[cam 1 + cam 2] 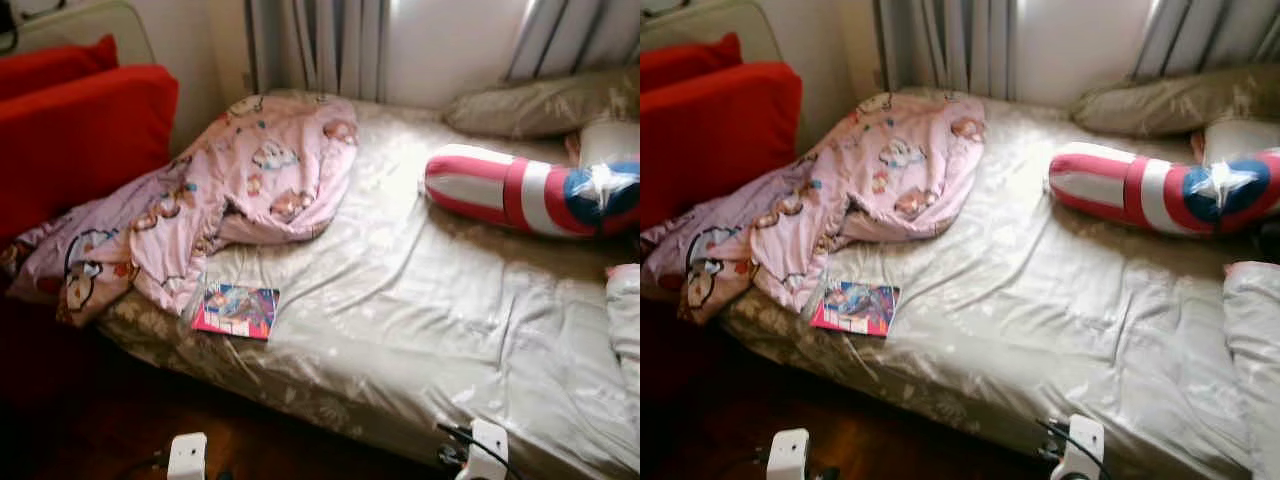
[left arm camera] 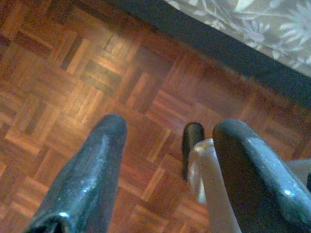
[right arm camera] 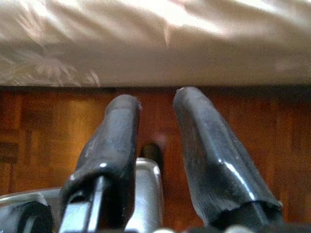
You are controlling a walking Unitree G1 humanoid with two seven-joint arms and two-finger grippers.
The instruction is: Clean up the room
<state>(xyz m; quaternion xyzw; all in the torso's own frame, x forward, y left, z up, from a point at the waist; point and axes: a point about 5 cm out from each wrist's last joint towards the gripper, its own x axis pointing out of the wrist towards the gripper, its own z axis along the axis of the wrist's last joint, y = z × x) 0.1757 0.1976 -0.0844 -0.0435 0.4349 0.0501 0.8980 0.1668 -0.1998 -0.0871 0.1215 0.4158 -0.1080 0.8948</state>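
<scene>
Both arms hang low over the parquet floor (image 2: pixel 87 87) at the bed's (image 1: pixel 420 310) near edge, the left gripper (image 2: pixel 167 145) spread wide and empty, the right gripper (image 3: pixel 155 116) parted more narrowly, gripping nothing. On the bed's near-left corner lies a comic book (image 1: pixel 236 311), just below a crumpled pink cartoon blanket (image 1: pixel 230 190) spilling toward a red cushion (image 1: pixel 80 140). Thin and floppy, the book is probably best pinched by an edge; the soft, bulky blanket would likely bunch when grabbed.
</scene>
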